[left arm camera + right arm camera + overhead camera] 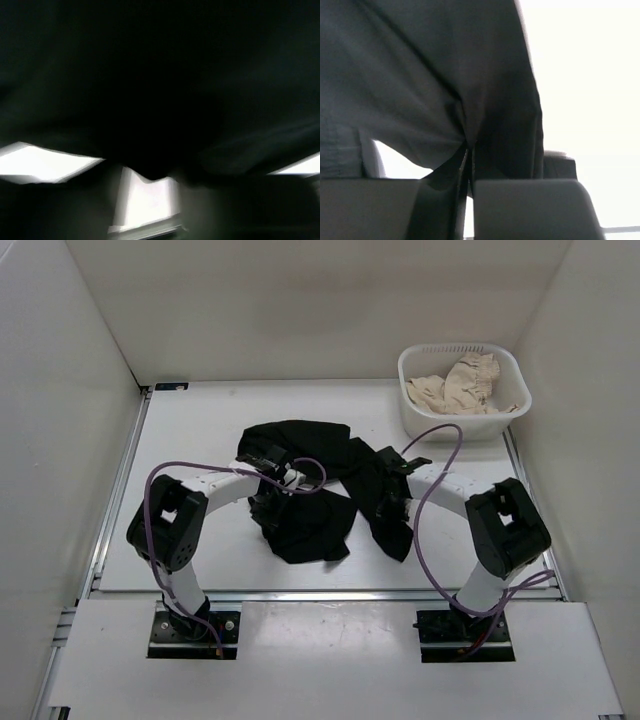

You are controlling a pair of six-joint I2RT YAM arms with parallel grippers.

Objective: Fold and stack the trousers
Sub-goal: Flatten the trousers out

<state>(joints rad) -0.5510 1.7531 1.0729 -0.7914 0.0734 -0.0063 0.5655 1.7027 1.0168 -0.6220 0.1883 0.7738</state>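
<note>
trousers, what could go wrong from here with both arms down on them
1. The right gripper pinches only a thin fold of the trousers; it may slip out on a pull.
2. The trousers lie bunched in a heap, so pulling may drag the whole bundle instead of spreading it.
3. Dark blurred fabric fills the left wrist view, so the left gripper may close on several layers unseen.
</note>
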